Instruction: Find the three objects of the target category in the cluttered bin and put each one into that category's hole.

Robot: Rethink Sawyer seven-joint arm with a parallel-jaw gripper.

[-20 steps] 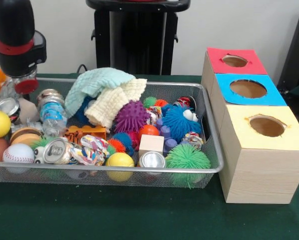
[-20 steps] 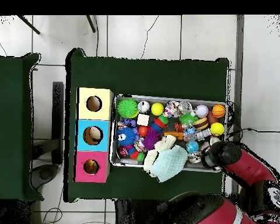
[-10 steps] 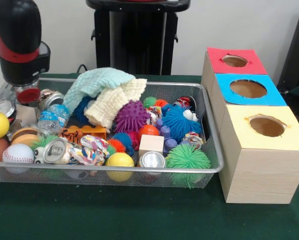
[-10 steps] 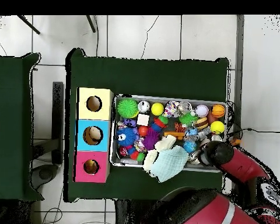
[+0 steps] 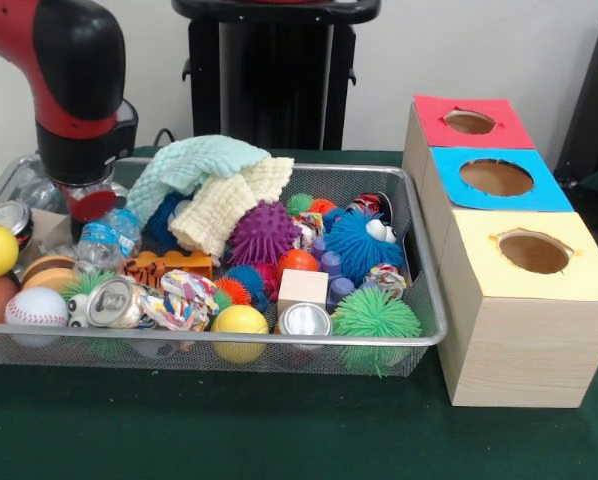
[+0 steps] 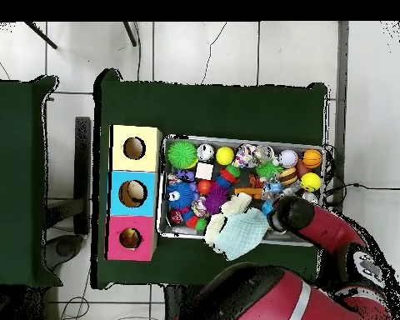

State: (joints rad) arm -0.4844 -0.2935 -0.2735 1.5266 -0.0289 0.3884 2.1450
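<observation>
My gripper point(image 5: 91, 200) hangs over the bin point(image 5: 419, 300) at left, above a tilted water bottle point(image 5: 107, 238); jaws' state I can't tell.

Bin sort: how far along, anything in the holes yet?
Done: nothing visibly; the red and yellow holes look empty, the blue hole's contents can't be told. In hand: the arm is low over the bin's end farthest from the boxes, by the water bottle; its gripper is hidden. Left: seemingly all three picks; the bin is full.
</observation>
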